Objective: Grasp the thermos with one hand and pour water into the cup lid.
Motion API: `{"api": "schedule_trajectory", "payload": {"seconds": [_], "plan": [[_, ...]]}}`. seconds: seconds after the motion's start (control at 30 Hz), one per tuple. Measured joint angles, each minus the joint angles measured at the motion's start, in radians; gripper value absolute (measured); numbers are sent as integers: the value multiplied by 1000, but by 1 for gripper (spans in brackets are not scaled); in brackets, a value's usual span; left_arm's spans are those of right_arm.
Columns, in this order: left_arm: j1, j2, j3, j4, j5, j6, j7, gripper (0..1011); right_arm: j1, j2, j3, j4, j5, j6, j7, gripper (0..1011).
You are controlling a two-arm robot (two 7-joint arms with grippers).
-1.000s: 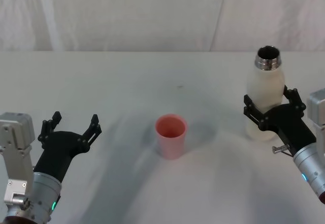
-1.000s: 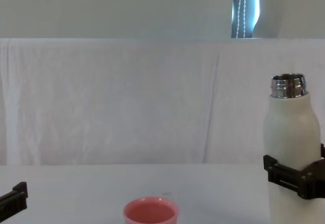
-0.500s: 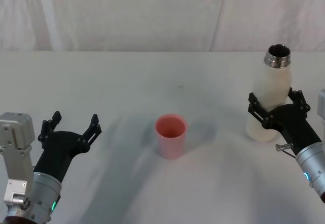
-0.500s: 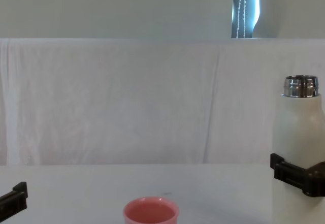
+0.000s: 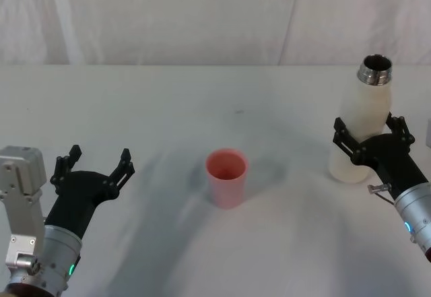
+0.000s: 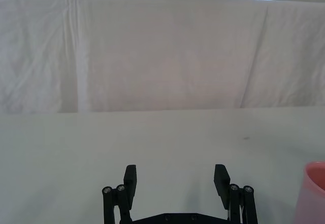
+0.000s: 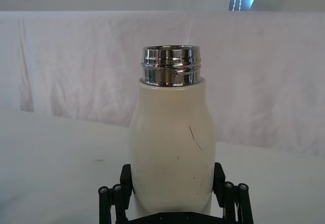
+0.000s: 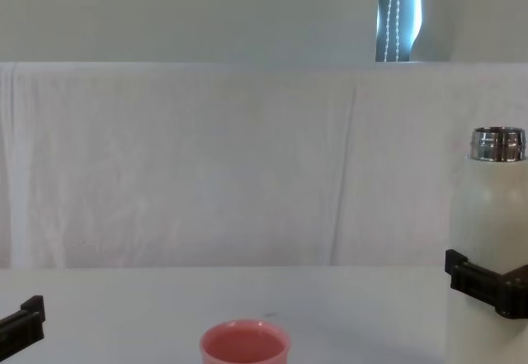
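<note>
The right gripper (image 5: 369,135) is clamping the upright thermos (image 5: 359,125); the cup lid (image 5: 226,176) is sitting well to its left; the left gripper (image 5: 95,166) is idling wide open, holding nothing.

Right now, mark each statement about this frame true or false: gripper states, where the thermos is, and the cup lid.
1. The right gripper is closed around the thermos. True.
2. The thermos has a cap on. False: its steel neck is open.
3. The left gripper holds the cup lid. False: it is open and empty.
4. The cup lid stands upright on the table. True.
5. The thermos is tipped over the cup lid. False: it is off to the right.
</note>
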Motion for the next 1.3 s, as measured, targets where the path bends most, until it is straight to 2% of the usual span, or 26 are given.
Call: {"api": "schedule_trajectory", "payload": {"seconds": [0.6, 1.3], "plan": [[0, 0, 0, 0, 0, 0, 0, 1001, 7, -6, 7, 27, 21, -22, -3, 956], [0, 0, 0, 0, 0, 0, 0, 1001, 8, -6, 12, 37, 20, -26, -10, 956]]}}
